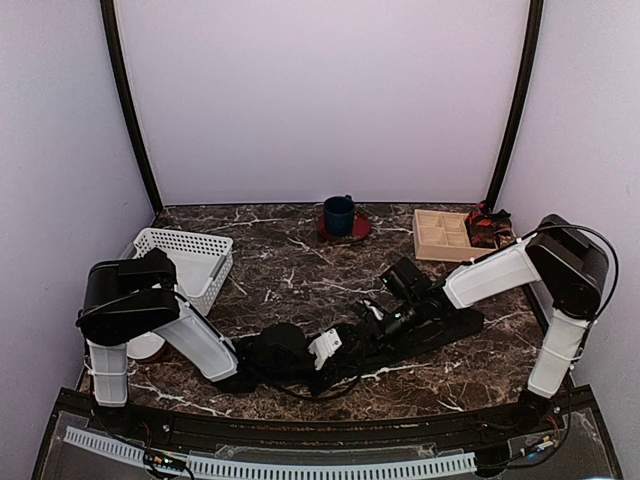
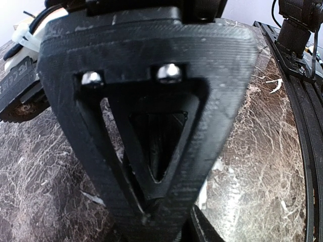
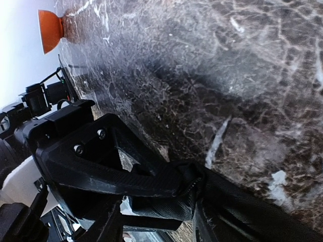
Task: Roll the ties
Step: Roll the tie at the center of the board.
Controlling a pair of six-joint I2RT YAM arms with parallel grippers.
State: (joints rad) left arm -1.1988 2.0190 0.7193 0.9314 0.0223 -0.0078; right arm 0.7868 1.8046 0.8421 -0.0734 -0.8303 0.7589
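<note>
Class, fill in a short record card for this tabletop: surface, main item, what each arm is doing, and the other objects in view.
surface: marble table, dark with white veins
main item: black tie, stretched across the near middle
left arm: left gripper down at the tie; jaws not readable
right arm: right gripper with tie fabric bunched at its fingertips
left side: white basket
back: blue mug on red saucer; wooden tray to its right
</note>
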